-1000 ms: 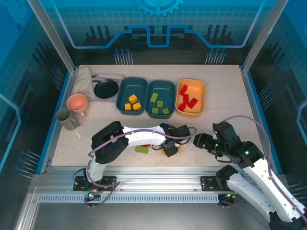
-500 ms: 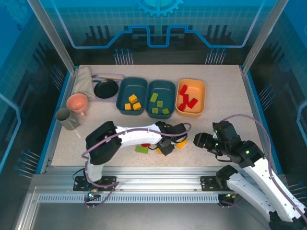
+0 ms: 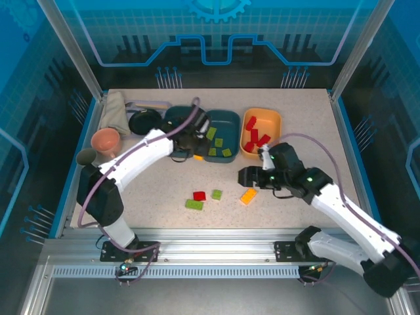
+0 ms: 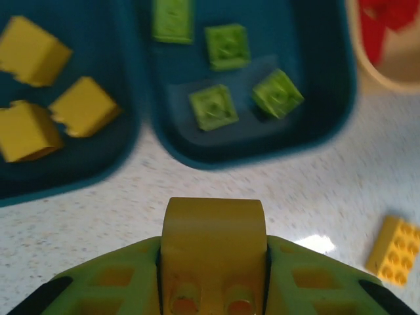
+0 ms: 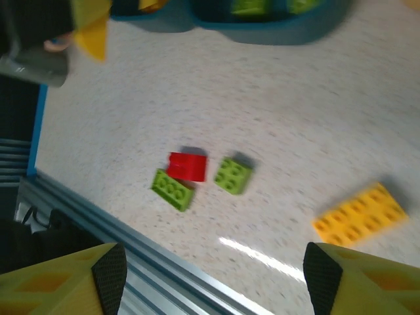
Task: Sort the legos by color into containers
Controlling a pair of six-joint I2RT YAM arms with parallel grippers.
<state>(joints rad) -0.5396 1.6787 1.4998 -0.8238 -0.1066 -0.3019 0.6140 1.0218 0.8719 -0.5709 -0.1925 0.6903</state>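
Carrying a yellow brick [image 4: 213,226] clamped between its fingers, the left gripper [image 3: 195,151] now sits by the near edge of the bins toward the tabletop's far side. A second ago it was low over the loose pile near the front edge. Reads as pick done, drop pending. From the left wrist view the brick hangs over bare tabletop [image 3: 144,190], just short of the seam between the two teal bins. It needs to shift left to clear the left teal bin [image 3: 172,117], where the other yellow bricks [image 4: 84,115] lie.

The middle teal bin [image 3: 226,118] holds the green bricks [image 3: 218,143]. The orange bin [image 3: 275,118], further right, holds the red bricks [image 3: 256,138].

Four legos are unsorted near the front-middle of the tabletop:
- a green plate [image 3: 193,205]
- a red brick [image 3: 199,195] touching it
- a small green brick [image 3: 216,194] just beside them
- a long yellow-orange brick [image 3: 248,196] set apart to the right

The right gripper [image 3: 251,177] has swung in from the right side and now hovers near the long brick. Its fingers are partly open and hold nothing. It is moving past that one toward the middle teal bin.

Materials:
- Bricks are hard glossy plastic, studded and blocky; several yellow ones sit tilted.
- Bins are smooth, shallow, rounded-corner plastic.
- The tabletop is speckled beige laminate with some glare, so bricks should slide easily if nudged.
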